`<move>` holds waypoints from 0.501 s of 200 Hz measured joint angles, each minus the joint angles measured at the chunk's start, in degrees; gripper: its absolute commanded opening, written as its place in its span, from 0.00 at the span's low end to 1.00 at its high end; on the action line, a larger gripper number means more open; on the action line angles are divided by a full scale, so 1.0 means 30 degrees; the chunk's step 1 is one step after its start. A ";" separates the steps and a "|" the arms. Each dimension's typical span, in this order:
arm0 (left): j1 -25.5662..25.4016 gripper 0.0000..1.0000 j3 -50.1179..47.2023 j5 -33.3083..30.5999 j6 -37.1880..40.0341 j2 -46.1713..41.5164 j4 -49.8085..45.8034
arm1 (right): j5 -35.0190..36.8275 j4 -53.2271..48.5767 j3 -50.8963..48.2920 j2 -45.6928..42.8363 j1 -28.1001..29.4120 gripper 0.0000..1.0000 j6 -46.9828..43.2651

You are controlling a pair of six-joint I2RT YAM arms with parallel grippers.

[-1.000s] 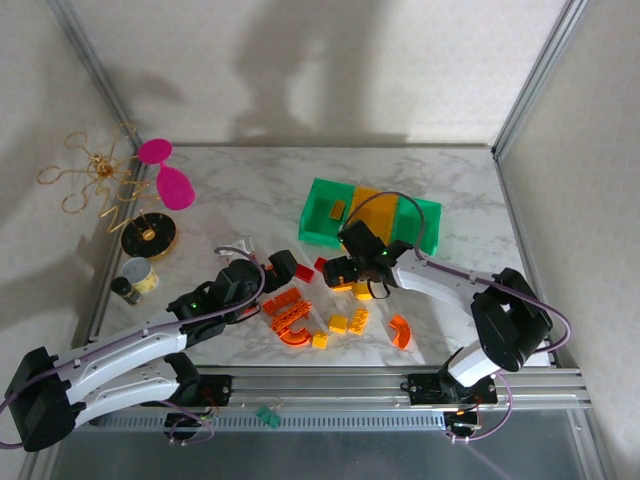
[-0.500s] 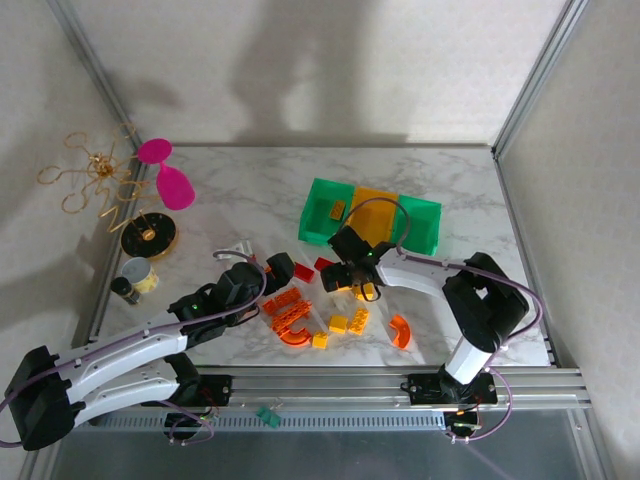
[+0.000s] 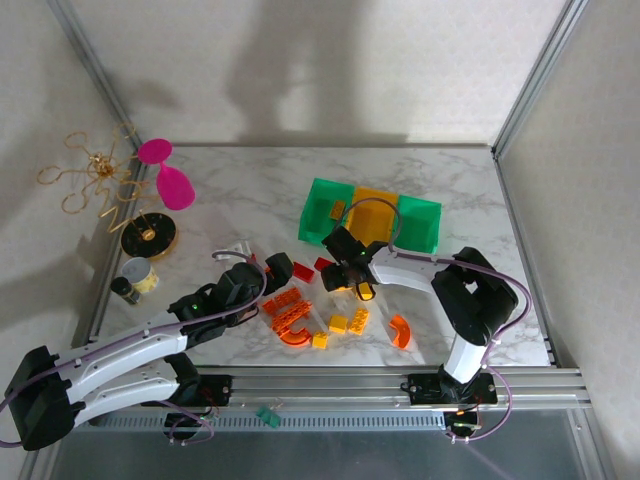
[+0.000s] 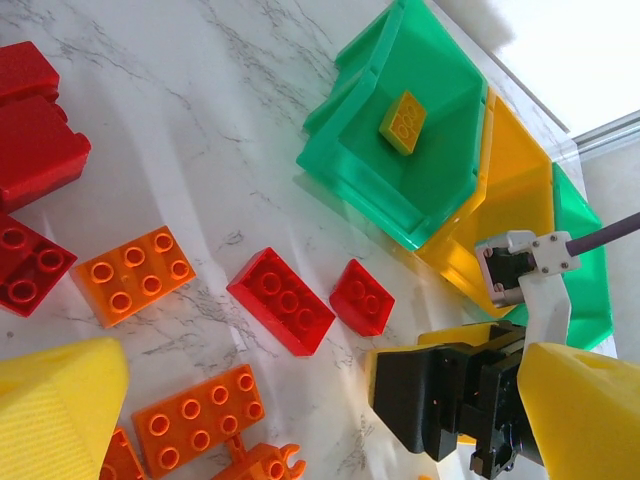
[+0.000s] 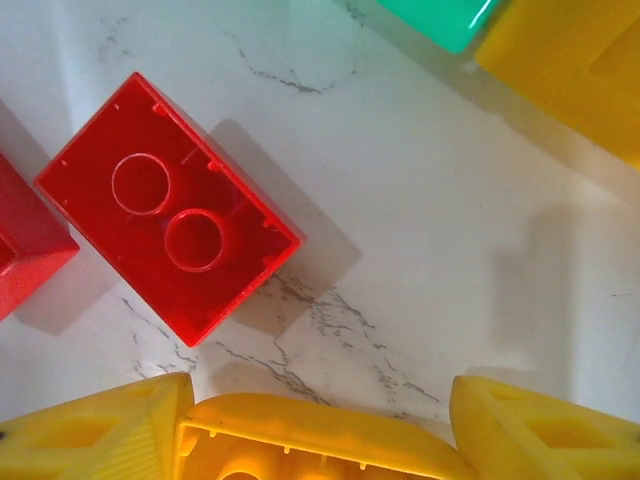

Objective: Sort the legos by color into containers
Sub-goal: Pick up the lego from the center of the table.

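Red, orange and yellow legos lie scattered on the marble table in front of three containers: a green bin holding one yellow brick, a yellow-orange bin and a second green bin. My right gripper is down on the table with its yellow fingers on both ends of a yellow lego, just beside an overturned red lego. My left gripper hovers open over red legos and orange legos, holding nothing.
A pink goblet, a gold wire ornament, a black-and-gold disc and a small can stand at the far left. An orange arch lies near the front rail.
The right gripper has come down a little and closed its fingers in around the yellow lego. The left arm has hardly moved.
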 measured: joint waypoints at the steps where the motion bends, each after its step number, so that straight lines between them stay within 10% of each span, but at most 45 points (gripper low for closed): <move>1: 0.0000 1.00 0.0000 0.0000 0.0000 -0.0007 0.0000 | 0.0000 0.0000 0.0000 0.0000 0.0000 0.60 -0.0022; 100: 0.0007 1.00 0.0240 -0.0488 0.0896 0.0036 -0.0007 | 0.0707 -0.0699 0.2514 -0.1246 -0.0007 0.58 -0.0721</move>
